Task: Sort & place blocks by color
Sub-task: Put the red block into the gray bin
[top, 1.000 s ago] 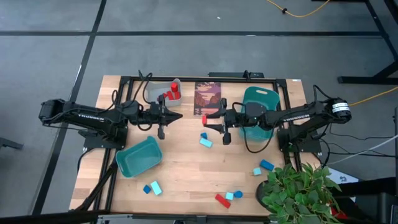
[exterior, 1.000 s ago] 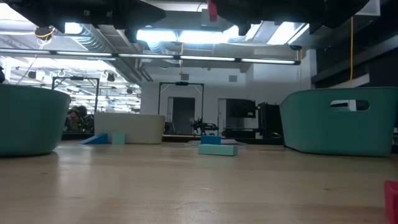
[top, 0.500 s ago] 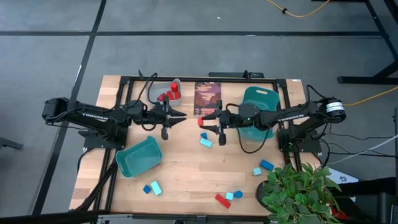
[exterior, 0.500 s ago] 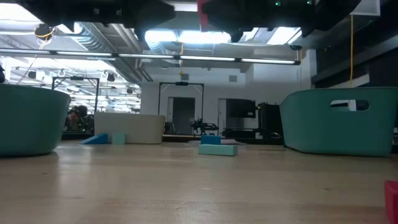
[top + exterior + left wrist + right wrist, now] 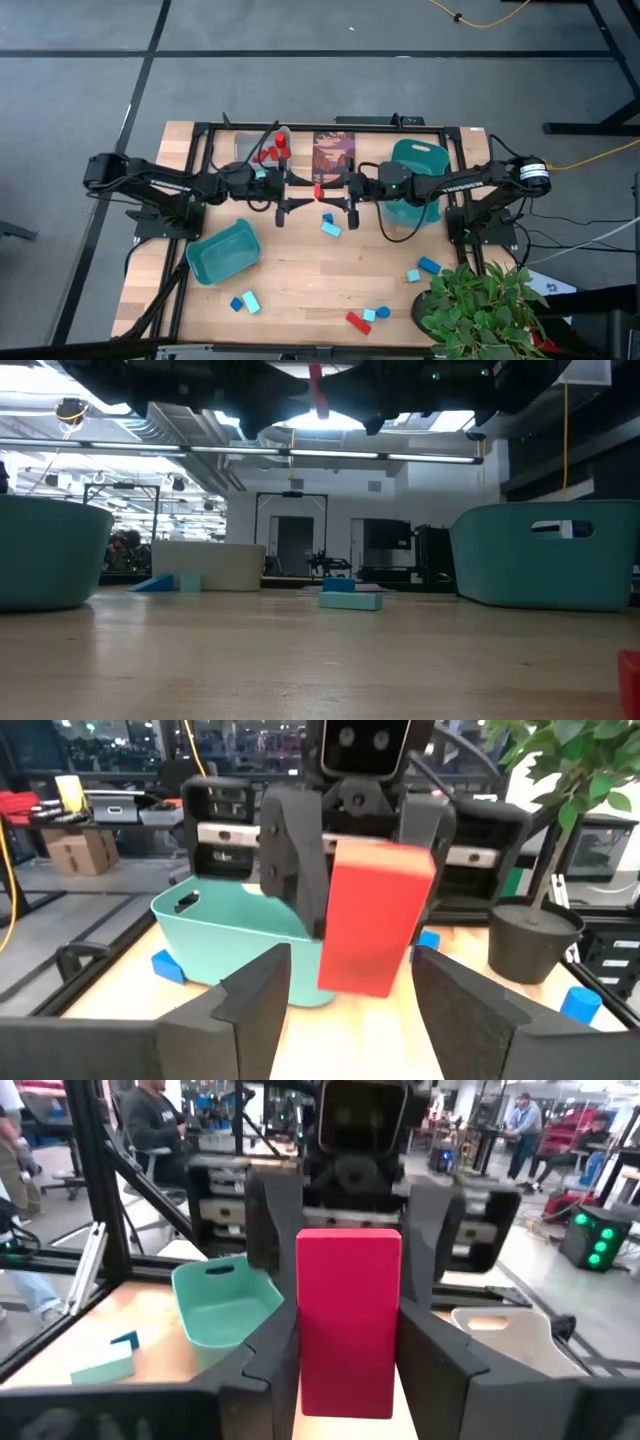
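A red block (image 5: pixel 318 190) hangs above the table's middle, with my right gripper (image 5: pixel 332 190) shut on it. It also shows in the right wrist view as the red block (image 5: pixel 350 1320). Facing it from the left, my left gripper (image 5: pixel 300 190) stands open. Its two fingers (image 5: pixel 255 1005) spread wider than the red block (image 5: pixel 375 915) and do not touch it. More blocks lie on the table: a cyan one and a blue one (image 5: pixel 330 226) below the grippers, and others (image 5: pixel 368 316) near the front edge. My right gripper pinches the red block by its two narrow sides (image 5: pixel 305 1330) between its two fingers. The fingers come level from the table's right. The block stands upright in the hold, lifted clear of the table.
A grey bin (image 5: pixel 262 148) at the far left holds red blocks. One teal bin (image 5: pixel 222 250) sits near left, another (image 5: pixel 418 170) under my right arm. A dark picture card (image 5: pixel 333 155) lies at the back middle. A potted plant (image 5: pixel 480 310) fills the near right corner.
My left gripper has gone toward the table's right, up to the red block, and has opened from shut. My right gripper has carried the red block a little toward the left, still upright and clear of the table.
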You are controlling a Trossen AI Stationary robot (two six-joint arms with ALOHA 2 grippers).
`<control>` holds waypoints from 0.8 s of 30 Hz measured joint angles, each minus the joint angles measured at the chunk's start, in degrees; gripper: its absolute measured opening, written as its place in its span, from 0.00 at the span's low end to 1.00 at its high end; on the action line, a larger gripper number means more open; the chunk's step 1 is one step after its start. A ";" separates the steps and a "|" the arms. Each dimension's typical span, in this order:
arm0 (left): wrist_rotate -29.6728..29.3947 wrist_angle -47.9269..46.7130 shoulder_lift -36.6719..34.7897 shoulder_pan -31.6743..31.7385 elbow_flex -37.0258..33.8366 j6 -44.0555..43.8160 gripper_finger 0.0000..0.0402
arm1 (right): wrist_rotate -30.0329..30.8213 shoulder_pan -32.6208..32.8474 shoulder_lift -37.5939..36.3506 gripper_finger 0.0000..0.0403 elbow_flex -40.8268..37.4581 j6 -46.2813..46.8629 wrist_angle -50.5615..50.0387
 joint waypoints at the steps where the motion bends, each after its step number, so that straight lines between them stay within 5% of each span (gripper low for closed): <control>1: 0.02 0.00 0.05 0.00 0.00 -0.03 0.51 | -0.02 0.00 0.00 0.34 0.00 0.00 0.81; 16: 1.74 5.05 0.23 0.00 0.26 -1.66 0.52 | -2.98 -1.36 -0.07 0.34 0.02 1.86 7.93; 24: 4.17 1.64 7.10 0.70 7.02 -3.07 0.52 | -4.63 -1.33 -0.07 0.34 0.02 2.92 7.45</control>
